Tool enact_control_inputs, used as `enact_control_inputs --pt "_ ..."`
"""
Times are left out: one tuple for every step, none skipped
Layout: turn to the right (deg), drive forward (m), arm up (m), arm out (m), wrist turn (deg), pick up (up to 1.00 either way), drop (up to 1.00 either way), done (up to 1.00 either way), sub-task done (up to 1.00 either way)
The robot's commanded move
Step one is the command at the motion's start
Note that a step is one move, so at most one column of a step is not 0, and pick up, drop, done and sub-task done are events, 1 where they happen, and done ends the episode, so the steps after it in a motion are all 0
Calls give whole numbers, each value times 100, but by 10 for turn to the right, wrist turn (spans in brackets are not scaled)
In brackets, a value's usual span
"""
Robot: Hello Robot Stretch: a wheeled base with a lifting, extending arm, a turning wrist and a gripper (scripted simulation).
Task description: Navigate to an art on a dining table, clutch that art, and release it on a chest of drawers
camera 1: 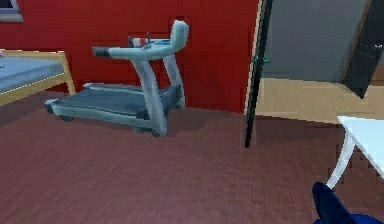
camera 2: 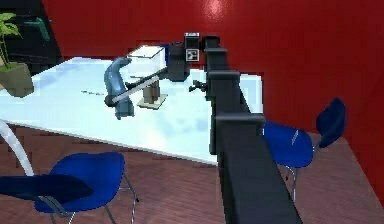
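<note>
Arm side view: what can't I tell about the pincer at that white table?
1. Whether the pincer holds anything: a grey-blue curved sculpture and a small brown block stand on the white tabletop at it.
2. The green potted plant: cut off by that view's left edge.

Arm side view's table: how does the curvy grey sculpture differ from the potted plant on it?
The sculpture is grey-blue; the potted plant has green leaves in a pale pot. The sculpture bends over in an arch; the potted plant rises upright. The sculpture stands near the middle of the table, the potted plant at its left end, cut by the picture's edge. Both stand on the same white top.
</note>
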Motion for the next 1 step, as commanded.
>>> enact_control_inputs --pt "0 0 0 0 -450 0 0 0 0"
